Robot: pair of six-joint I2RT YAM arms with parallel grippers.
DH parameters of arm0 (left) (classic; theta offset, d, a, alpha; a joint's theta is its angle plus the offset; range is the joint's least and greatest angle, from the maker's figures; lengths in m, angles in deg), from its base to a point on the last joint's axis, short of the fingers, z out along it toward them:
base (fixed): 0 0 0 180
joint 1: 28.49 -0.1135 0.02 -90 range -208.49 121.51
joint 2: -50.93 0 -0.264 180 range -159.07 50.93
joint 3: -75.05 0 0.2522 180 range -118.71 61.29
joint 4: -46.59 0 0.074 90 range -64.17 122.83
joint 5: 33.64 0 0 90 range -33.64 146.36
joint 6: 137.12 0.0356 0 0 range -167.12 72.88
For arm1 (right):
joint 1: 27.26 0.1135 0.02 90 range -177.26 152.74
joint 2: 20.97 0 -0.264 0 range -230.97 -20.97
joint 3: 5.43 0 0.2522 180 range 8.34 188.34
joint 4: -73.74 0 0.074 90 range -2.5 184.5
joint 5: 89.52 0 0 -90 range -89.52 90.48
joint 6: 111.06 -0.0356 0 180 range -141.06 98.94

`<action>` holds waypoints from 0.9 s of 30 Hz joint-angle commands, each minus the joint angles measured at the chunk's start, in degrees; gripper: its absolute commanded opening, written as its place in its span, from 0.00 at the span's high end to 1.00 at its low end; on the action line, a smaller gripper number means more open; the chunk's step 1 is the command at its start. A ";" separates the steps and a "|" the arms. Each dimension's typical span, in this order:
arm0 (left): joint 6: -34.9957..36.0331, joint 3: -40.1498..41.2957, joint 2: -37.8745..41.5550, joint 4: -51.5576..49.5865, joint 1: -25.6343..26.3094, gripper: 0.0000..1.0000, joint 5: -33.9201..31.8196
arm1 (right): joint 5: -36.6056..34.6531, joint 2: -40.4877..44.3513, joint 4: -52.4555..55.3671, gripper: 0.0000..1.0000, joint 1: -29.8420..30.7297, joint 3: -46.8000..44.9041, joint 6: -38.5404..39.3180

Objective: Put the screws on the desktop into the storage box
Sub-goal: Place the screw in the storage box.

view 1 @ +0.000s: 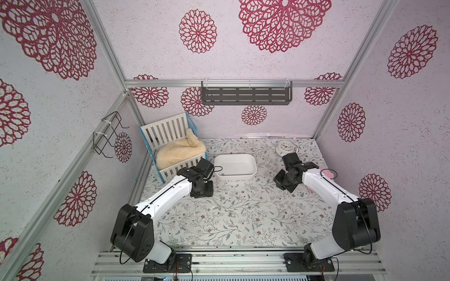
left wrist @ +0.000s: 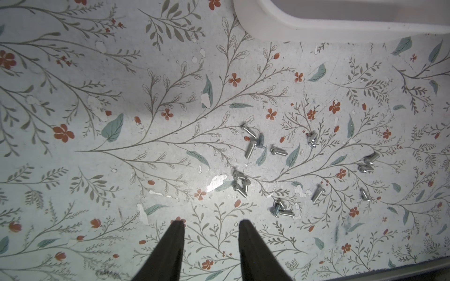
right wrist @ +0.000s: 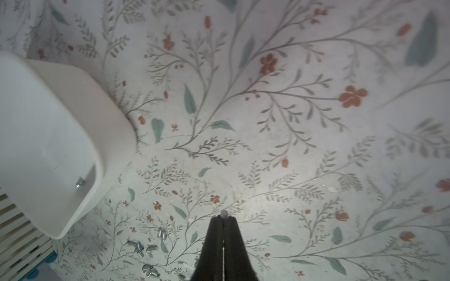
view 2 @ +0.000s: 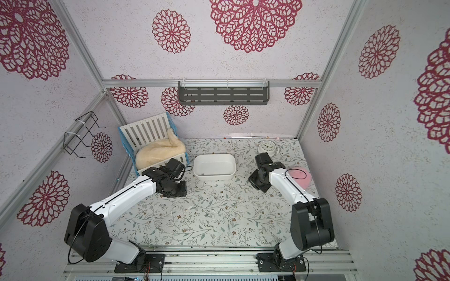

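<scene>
Screw point(right wrist: 224, 213) pinched in R gripper point(right wrist: 223, 219); L gripper point(left wrist: 211, 221) apart over desktop point(left wrist: 97, 150).

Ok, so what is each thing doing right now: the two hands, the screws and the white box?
Left hand: open, empty, above the desktop.
Right hand: shut, with the gripped screw between its tips.
Loose screws: scattered flat on the desktop, not picked up yet.
Storage box: upright, open top, a lone screw in one corner.
</scene>
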 commanded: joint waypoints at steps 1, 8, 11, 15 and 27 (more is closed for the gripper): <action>-0.40 -0.05 2.62 0.67 -1.84 0.58 -0.77 | -1.93 -4.40 0.90 1.00 4.38 7.86 -1.62; -0.58 0.01 4.52 0.68 -4.41 0.57 -0.60 | -3.47 -19.94 2.45 1.00 10.50 26.34 -1.60; -0.59 -0.07 4.90 0.64 -4.73 0.57 -0.38 | -3.42 -27.18 3.70 1.00 11.69 34.93 -1.46; -0.64 0.01 5.10 0.61 -5.01 0.57 -0.17 | -3.62 -36.59 6.67 1.00 12.55 46.08 -0.89; 0.47 -1.02 3.53 -0.04 -5.84 0.56 0.00 | -3.39 -53.49 13.48 0.84 12.55 66.23 0.52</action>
